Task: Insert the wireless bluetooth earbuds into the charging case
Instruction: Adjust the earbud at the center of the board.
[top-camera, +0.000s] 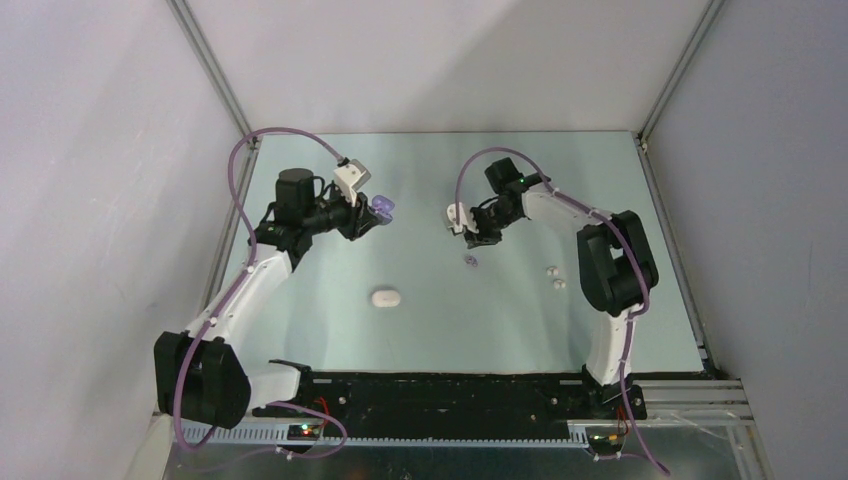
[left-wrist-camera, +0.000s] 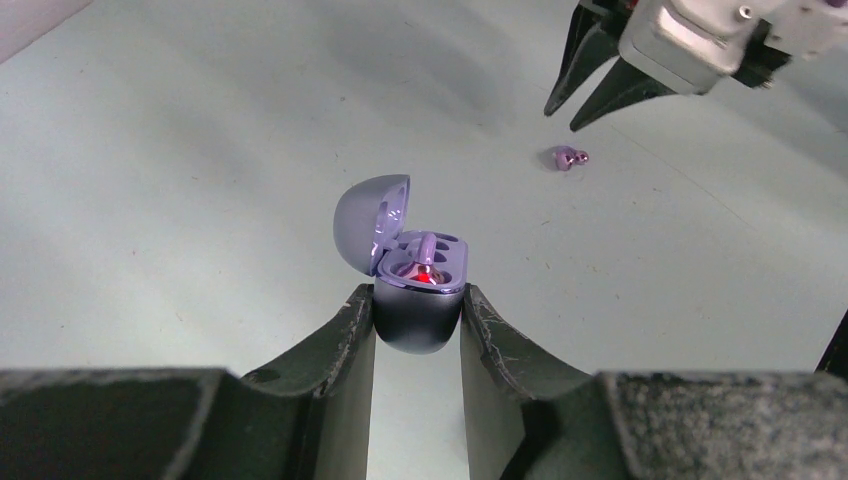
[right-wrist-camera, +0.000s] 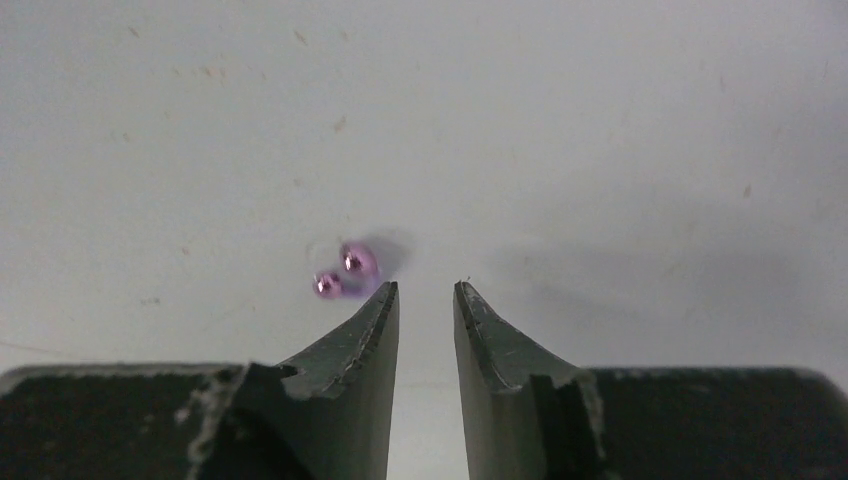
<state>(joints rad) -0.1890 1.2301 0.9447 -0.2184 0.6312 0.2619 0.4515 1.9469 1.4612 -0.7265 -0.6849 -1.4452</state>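
Pale table (top-camera: 300, 330): two white buds (top-camera: 551, 270), one purple bud (right-wrist-camera: 345, 272) (loose); left pincer (left-wrist-camera: 414, 292) pinching purple case (left-wrist-camera: 415, 330), right pincer (right-wrist-camera: 426, 288) spread.

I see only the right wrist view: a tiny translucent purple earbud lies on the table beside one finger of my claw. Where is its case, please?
Observer: The left claw grips the open purple pebble-shaped charging case, lid up.
Operator: Is the case empty?
Observer: No, a purple piece sits in one socket, beside a small red light.
Operator: Are other earbuds lying out?
Observer: Yes, two tiny white rounded earbuds lie on the table beside the right arm.
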